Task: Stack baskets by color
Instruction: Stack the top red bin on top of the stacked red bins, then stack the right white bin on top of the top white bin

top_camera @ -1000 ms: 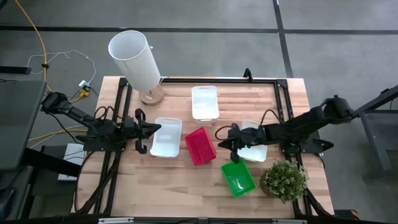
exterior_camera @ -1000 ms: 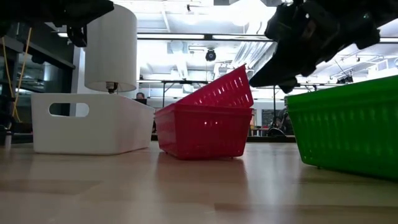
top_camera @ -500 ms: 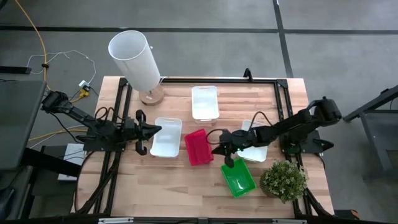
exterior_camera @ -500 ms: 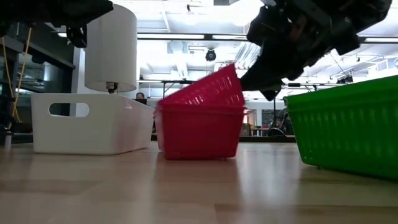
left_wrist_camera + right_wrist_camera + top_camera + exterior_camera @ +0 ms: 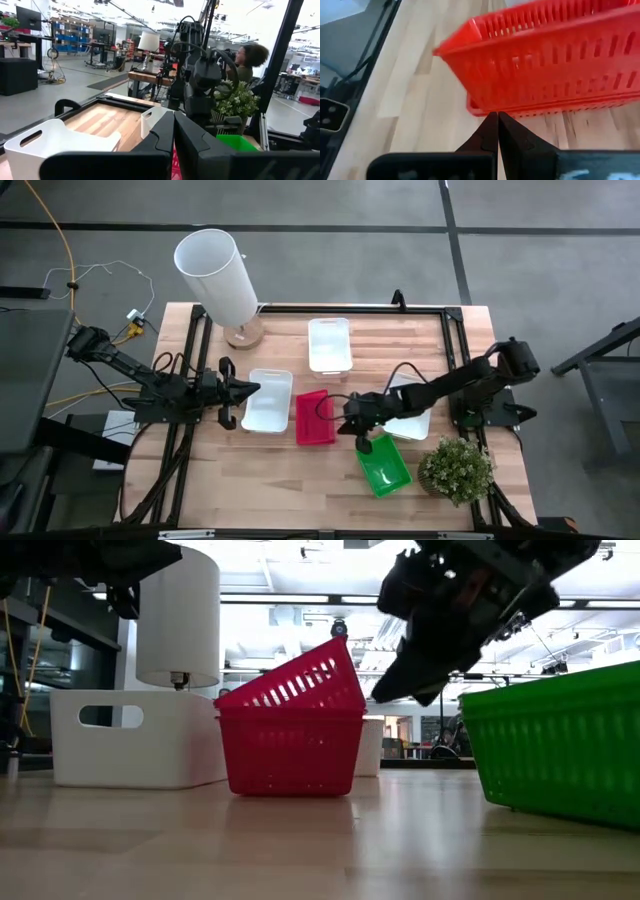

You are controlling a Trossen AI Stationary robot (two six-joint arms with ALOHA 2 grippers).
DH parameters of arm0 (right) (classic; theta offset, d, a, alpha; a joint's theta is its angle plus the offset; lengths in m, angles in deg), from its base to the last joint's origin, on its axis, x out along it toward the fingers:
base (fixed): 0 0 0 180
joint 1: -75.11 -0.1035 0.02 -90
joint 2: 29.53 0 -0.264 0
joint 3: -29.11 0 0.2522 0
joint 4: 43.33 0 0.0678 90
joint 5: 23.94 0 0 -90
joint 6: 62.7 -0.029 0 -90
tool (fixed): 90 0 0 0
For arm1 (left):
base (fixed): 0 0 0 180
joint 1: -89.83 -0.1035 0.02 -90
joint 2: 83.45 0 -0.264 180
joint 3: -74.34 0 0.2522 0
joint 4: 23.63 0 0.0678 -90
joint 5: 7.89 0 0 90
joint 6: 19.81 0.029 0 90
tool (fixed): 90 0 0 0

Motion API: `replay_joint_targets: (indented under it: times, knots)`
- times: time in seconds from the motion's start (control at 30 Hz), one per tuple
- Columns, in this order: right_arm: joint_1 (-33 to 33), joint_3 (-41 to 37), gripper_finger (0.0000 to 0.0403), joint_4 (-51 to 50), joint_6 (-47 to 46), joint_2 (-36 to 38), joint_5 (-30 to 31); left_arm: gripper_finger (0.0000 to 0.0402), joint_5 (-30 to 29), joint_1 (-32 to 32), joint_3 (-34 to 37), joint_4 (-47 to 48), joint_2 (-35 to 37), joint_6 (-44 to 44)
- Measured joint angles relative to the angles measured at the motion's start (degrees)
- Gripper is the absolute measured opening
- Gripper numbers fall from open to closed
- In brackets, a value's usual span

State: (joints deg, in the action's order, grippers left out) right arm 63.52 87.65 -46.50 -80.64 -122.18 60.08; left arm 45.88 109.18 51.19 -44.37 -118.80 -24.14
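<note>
Grey floor (image 5: 540, 270) surrounds the wooden table (image 5: 290, 480) (bright ceiling lights (image 5: 300, 580) overhead, shelving beyond).

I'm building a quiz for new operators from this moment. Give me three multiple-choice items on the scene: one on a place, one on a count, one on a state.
1. Where is the right pincer?
A. Over the potted plant
B. Beside the red baskets, on their right
C. Inside the far white basket

2. How many white baskets show in the high view?
A. One
B. Five
C. Three

3. How does the upper red basket sit on the lower one?
A. Tilted, not nested flat
B. Upside down
C. Standing on end

Answers:
1. B: the high view shows it next to the red baskets' right side.
2. C: one by the left pincer, one at the far edge, one under the right arm.
3. A: the low view shows one end raised.
</note>
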Motion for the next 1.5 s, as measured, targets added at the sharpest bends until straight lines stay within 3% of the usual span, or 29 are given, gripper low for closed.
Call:
replay_joint_targets:
  times: [0.17, 0.3, 0.47, 0.7, 0.97, 1.1, 1.5]
  knots:
    - [-2.56, 0.22, 0.0, -0.34, 5.72, 4.59, 10.56, 0.0, 0.0, 0.0, 0.0, 0.04, 0.0, 0.0]
    - [-4.71, -0.34, 0.0, 9.3, 13.72, 5.48, 17.87, 0.0, 0.0, 0.0, 0.0, 0.15, 0.0, 0.0]
    - [-3.83, -1.79, 0.0, 16.66, 17.83, 1.66, 17.42, 0.0, 0.0, 0.0, -0.02, 0.16, 0.0, 0.0]
    - [-0.42, -1.74, 0.0, 20.09, 15.2, -2.6, 13.22, 0.0, 0.01, 0.0, -0.02, 0.19, 0.01, -0.03]
    - [0.36, -1.79, 0.0, 14.99, 11.98, -2.73, 11.37, 0.0, 0.02, 0.0, -0.02, 0.42, 0.0, -0.22]
    - [-0.71, -1.67, 0.0, 15.91, 15.68, 0.47, 12.09, 0.0, 0.69, -0.02, -0.02, 0.42, 0.02, -0.17]
    - [-9.63, -4.05, 0.0, 11.43, 23.38, 13.67, 32.44, 0.0, 2.28, 2.64, -0.02, 2.51, 0.03, 2.94]
